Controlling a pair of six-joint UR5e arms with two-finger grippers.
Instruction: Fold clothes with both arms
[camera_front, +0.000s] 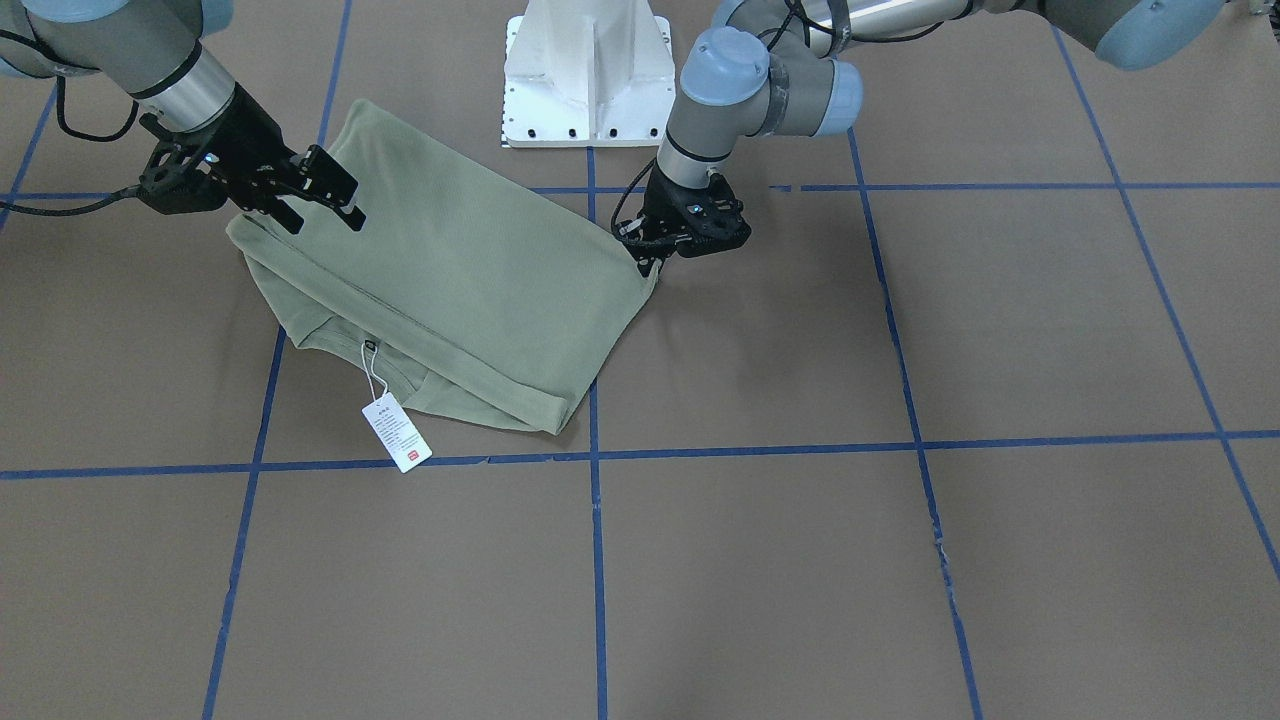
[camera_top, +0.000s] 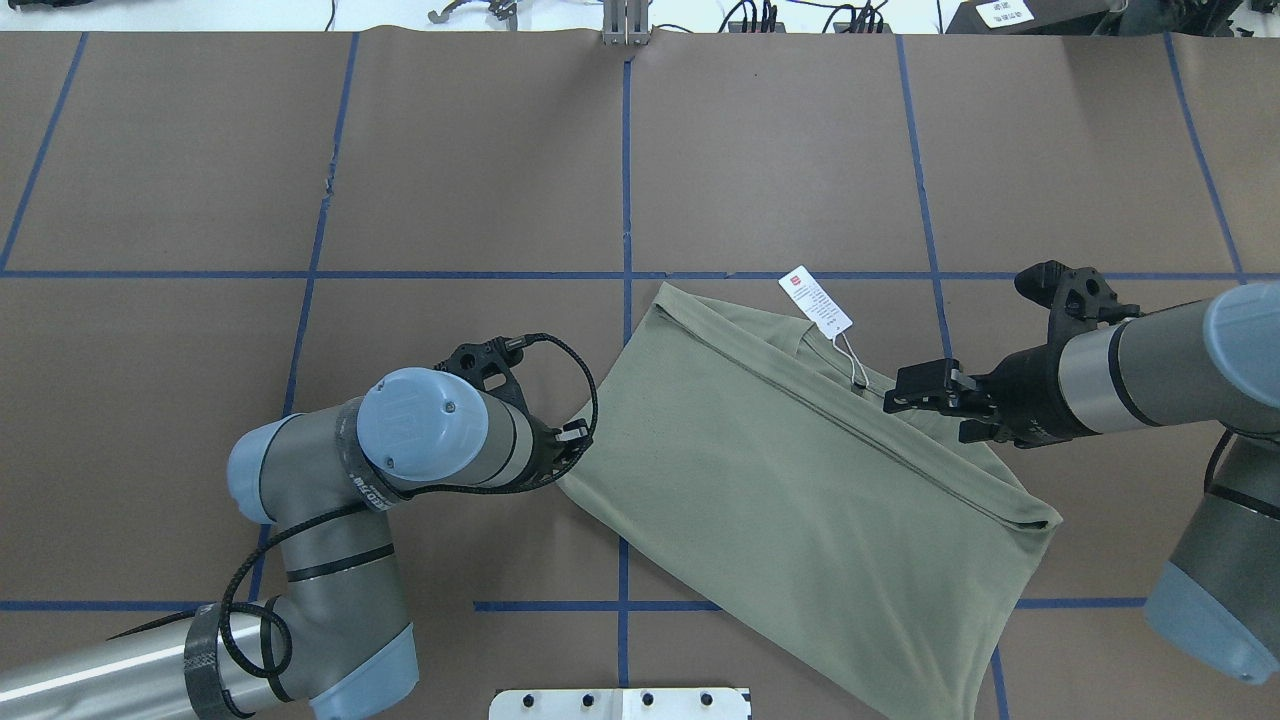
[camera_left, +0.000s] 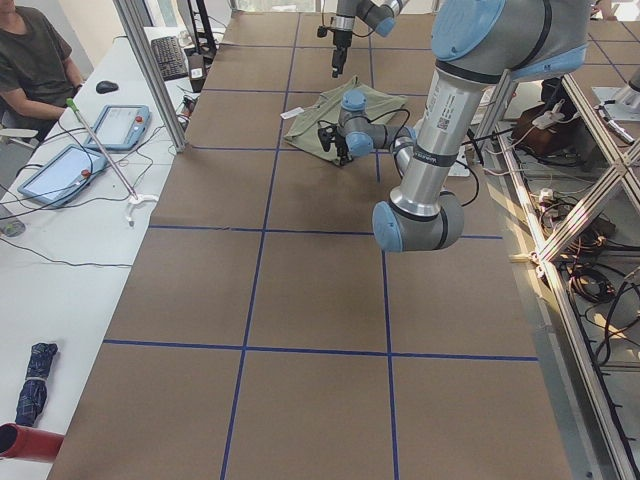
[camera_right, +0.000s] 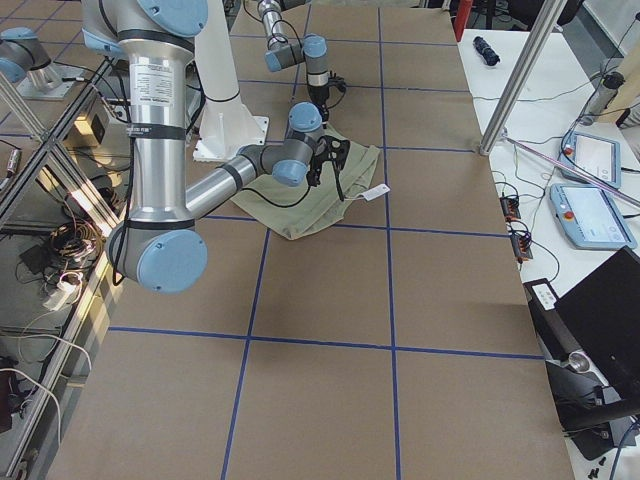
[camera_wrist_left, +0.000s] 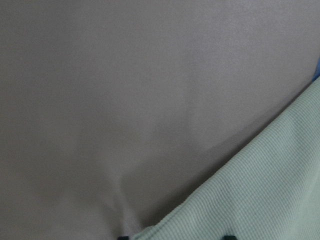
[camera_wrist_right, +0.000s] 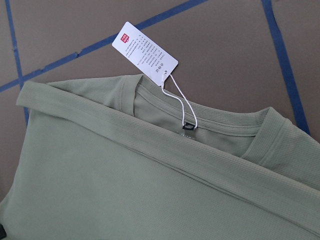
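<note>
A brown paper-covered table (camera_front: 1000, 330) is seen, marked into squares by blue tape lines (camera_front: 597, 520), with the white pedestal base (camera_front: 585, 70) bolted at the robot's side. In the left-end view, tablets (camera_left: 125, 125) and a keyboard (camera_left: 172, 55) are laid out on a side desk before a seated person (camera_left: 35, 55). From overhead, the left gripper (camera_front: 652, 262) is largely covered by its own wrist and a looped black cable (camera_top: 585, 400). In its wrist view only two dark tips are caught at the bottom edge, so whether it is clamped or released cannot be told. The near end of the green shirt (camera_front: 470, 270) is cut off by the overhead frame's bottom. The shirt is laid folded and slanted across the centre tape line, close to the base. One corner is met by the downward-pointing left gripper, right at the fabric's edge. The right gripper (camera_front: 322, 212) is held over the opposite end, fingers spread and nothing grasped, well clear of the cloth. The white hang tag (camera_front: 397, 431) is stretched out on its string onto bare paper beside the neckline.
</note>
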